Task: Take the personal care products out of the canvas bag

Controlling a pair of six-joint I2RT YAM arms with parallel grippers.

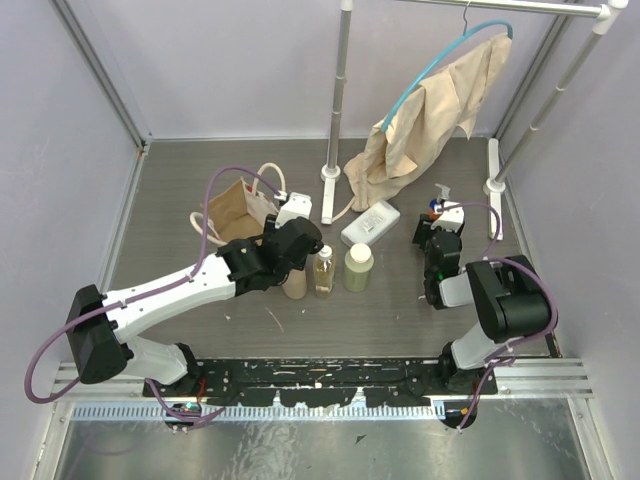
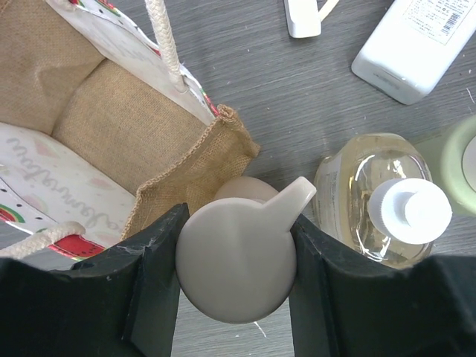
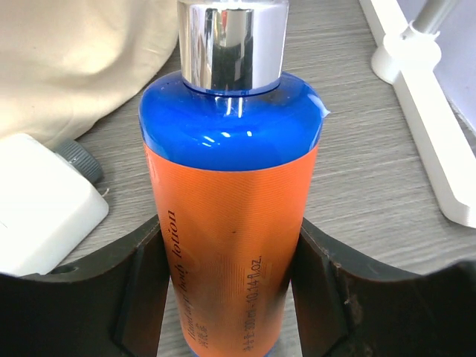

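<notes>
The canvas bag (image 1: 238, 208) stands open at the left, and its burlap inside (image 2: 111, 126) shows no bottle. Just right of it, my left gripper (image 2: 238, 223) is opening around the pale pump cap of the tan bottle (image 1: 295, 285), which stands on the table. The amber bottle (image 1: 323, 272) and the olive-green one (image 1: 359, 267) stand beside it. A white flat-sided bottle (image 1: 370, 222) lies behind them. My right gripper (image 3: 229, 227) is shut on a blue bottle with an orange label (image 3: 230, 223) and a chrome cap that points away from me.
A beige cloth (image 1: 430, 110) hangs on a teal hanger from a rack. The rack's white feet (image 1: 331, 185) (image 1: 494, 185) rest on the table behind the bottles. Pale walls enclose the table on three sides.
</notes>
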